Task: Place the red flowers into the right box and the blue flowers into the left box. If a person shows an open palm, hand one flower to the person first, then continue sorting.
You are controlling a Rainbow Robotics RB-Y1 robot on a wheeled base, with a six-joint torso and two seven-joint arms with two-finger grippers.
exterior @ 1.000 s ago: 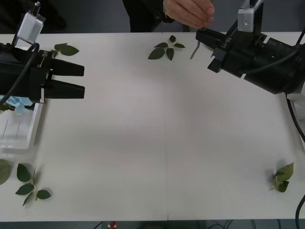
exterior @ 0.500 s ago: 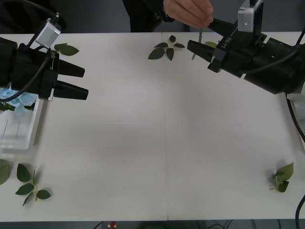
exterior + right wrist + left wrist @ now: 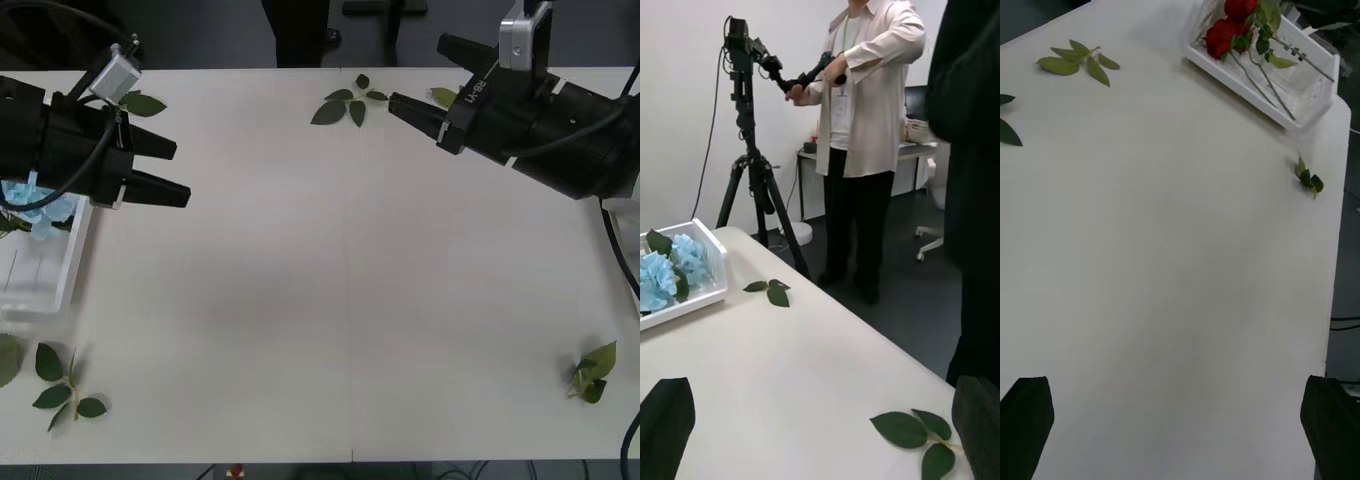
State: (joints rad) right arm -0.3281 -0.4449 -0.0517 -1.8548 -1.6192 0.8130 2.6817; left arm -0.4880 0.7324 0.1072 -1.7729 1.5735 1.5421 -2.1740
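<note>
Right gripper [image 3: 425, 75] hangs over the far right part of the white table [image 3: 350, 280], fingers spread apart, nothing between them. In its own wrist view the two black fingertips [image 3: 666, 420] sit at the lower corners with white tabletop and a leaf sprig lying on it between. A pale leaf shows just beside the upper finger.

Left gripper [image 3: 165, 170] is over the left side of the table, pointing toward the middle, fingers parted and empty. Its wrist view has black fingertips [image 3: 1026, 424] at both lower corners with white surface between them.

Left box [image 3: 45, 265] sits at the left edge, partly under the left arm. Blue flowers [image 3: 35, 210] lie in its far end; the right wrist view shows the same pale blue clusters [image 3: 666, 274] with dark leaves inside the white rim [image 3: 711, 262].

Right box [image 3: 1262, 79] is seen from the left wrist camera at the table's right edge. Red flowers [image 3: 1229, 26] lie in it, blooms bunched at one end, green stems running along the tray.

Loose greenery on the table: a leaf sprig [image 3: 345, 103] at the far middle, another sprig [image 3: 65, 385] at the near left, a small leaf cluster [image 3: 593, 372] at the near right, and a leaf [image 3: 140, 103] at the far left just behind the left arm.

A person [image 3: 295, 30] in dark trousers stands beyond the far edge.
</note>
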